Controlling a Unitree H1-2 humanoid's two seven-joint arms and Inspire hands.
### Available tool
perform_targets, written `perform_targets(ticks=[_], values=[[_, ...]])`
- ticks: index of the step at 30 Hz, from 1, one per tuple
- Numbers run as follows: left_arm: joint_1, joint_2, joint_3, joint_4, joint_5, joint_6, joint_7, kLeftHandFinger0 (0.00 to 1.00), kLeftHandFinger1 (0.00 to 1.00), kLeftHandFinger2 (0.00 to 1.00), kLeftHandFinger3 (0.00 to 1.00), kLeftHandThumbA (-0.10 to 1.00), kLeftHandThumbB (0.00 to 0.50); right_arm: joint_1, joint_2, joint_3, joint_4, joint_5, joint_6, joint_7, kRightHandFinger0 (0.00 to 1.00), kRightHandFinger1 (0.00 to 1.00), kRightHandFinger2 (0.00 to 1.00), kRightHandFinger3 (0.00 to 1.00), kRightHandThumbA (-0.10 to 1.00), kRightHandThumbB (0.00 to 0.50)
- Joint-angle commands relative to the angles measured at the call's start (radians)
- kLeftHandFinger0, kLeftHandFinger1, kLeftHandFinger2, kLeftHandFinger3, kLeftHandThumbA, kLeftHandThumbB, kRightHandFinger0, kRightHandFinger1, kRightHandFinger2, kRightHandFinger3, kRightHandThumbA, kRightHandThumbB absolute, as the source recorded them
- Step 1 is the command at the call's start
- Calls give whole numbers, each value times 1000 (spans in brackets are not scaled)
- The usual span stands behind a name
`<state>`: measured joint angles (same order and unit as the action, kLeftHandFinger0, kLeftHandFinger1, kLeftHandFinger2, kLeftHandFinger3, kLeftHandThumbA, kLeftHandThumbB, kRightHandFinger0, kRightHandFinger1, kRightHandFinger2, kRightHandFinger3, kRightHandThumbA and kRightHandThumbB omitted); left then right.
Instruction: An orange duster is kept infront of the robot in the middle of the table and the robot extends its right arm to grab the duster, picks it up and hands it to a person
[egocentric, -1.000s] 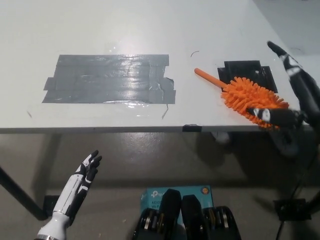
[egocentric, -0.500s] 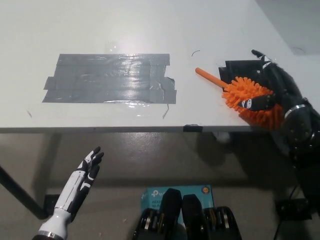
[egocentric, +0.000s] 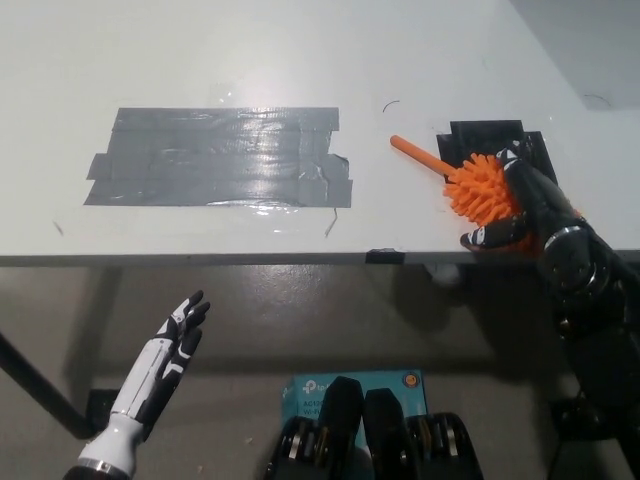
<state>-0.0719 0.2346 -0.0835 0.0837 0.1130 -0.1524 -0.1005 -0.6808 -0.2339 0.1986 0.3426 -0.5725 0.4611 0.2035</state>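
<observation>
The orange duster (egocentric: 478, 188) lies on the white table (egocentric: 300, 60) at the right, near the front edge. Its thin orange handle (egocentric: 418, 154) points up and to the left. My black right hand (egocentric: 528, 205) lies over the right half of the bristly head, with fingers over the top and the thumb under the front side. That half of the head is hidden by the hand. My white left hand (egocentric: 168, 350) hangs below the table's front edge at the lower left, open with fingers apart and holding nothing.
A large patch of grey tape (egocentric: 220, 157) covers the table's middle left. A black tape patch (egocentric: 490, 134) lies under and behind the duster. The table's front edge (egocentric: 250, 259) runs across the picture. A blue box (egocentric: 305, 388) sits on the floor below.
My right hand has moved left onto the duster's head and its fingers are still open. The left hand has barely moved.
</observation>
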Motion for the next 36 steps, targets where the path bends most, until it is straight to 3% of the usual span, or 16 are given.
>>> perform_targets(ticks=[1, 12, 17, 25, 27, 28, 29, 31, 32, 34, 36], values=[[-15, 15, 1, -26, 3, -28, -16, 993, 1000, 1000, 1000, 976, 149, -84, -16, 11, 58, -21, 9, 4, 1000, 1000, 1000, 1000, 1000, 419], [-27, 17, 1, -18, 3, -27, -18, 985, 1000, 1000, 1000, 978, 155, -126, -43, 18, 111, -4, 8, -9, 1000, 1000, 1000, 1000, 1000, 386], [-30, 19, 0, -18, 5, -26, -19, 985, 1000, 1000, 1000, 979, 152, -138, -44, 23, 130, -6, 9, -1, 1000, 1000, 1000, 1000, 1000, 419], [-37, 20, 1, -20, 3, -29, -22, 980, 1000, 1000, 1000, 975, 151, -155, -40, 46, 207, -22, 9, 31, 1000, 1000, 1000, 1000, 1000, 384], [-40, 21, 2, -19, 7, -30, -21, 979, 1000, 1000, 1000, 978, 152, -171, -44, 65, 248, -46, 9, 77, 1000, 1000, 1000, 1000, 892, 339], [-40, 21, 3, -19, 3, -29, -23, 979, 1000, 1000, 1000, 979, 155, -182, -39, 57, 286, -37, 9, 89, 1000, 1000, 1000, 1000, 665, 284], [-40, 22, 3, -21, 1, -28, -25, 979, 1000, 1000, 1000, 979, 156, -186, -38, 56, 304, -24, 9, 95, 856, 879, 1000, 1000, 465, 274], [-41, 22, 3, -22, 3, -26, -25, 976, 1000, 1000, 1000, 983, 165, -191, -49, 106, 335, -46, 9, 116, 919, 1000, 1000, 1000, 38, 255], [-43, 22, 3, -23, 3, -25, -26, 974, 1000, 1000, 1000, 984, 165, -188, -52, 117, 335, -46, 9, 109, 848, 908, 929, 1000, -86, 238], [-47, 22, 3, -23, 7, -25, -25, 973, 1000, 1000, 1000, 987, 165, -184, -57, 133, 333, -42, 8, 102, 599, 685, 751, 1000, -100, 179], [-48, 21, 4, -23, 6, -25, -26, 972, 1000, 1000, 1000, 990, 166, -187, -63, 154, 337, -41, 9, 115, 441, 563, 660, 1000, -100, 164]])
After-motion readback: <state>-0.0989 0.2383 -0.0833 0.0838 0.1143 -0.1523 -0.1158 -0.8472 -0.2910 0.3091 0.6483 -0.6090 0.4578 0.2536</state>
